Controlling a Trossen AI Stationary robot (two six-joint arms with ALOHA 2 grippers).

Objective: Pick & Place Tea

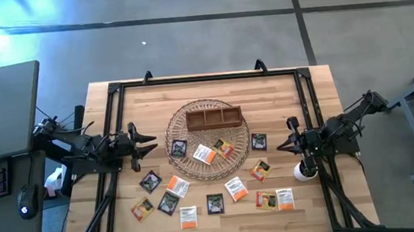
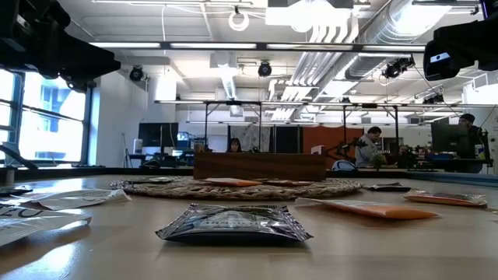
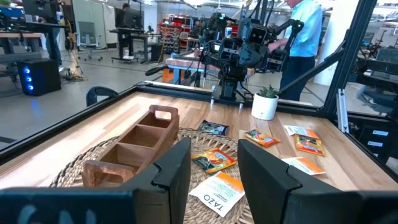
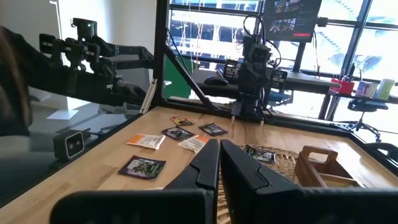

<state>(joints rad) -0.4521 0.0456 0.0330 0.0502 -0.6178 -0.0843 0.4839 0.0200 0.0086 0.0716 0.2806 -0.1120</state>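
Several tea sachets lie flat on the wooden table: a black one (image 1: 150, 182), a white and orange one (image 1: 236, 188) and an orange one (image 1: 260, 171) among them. Three more, one of them white and orange (image 1: 204, 154), lie on the round wicker basket (image 1: 188, 161). A brown wooden tray (image 1: 213, 118) stands on the basket's far part. My left gripper (image 1: 149, 143) hovers open at the basket's left edge, pointing level toward the right, nothing between its fingers (image 3: 177, 171). My right gripper (image 1: 279, 146) hovers shut to the right of the basket, pointing level toward the left.
A small white pot with a green plant (image 1: 304, 171) stands under my right arm near the table's right edge. A black metal frame (image 1: 204, 77) runs round the table. People stand in the room beyond, among them one in a blue shirt (image 3: 306, 31).
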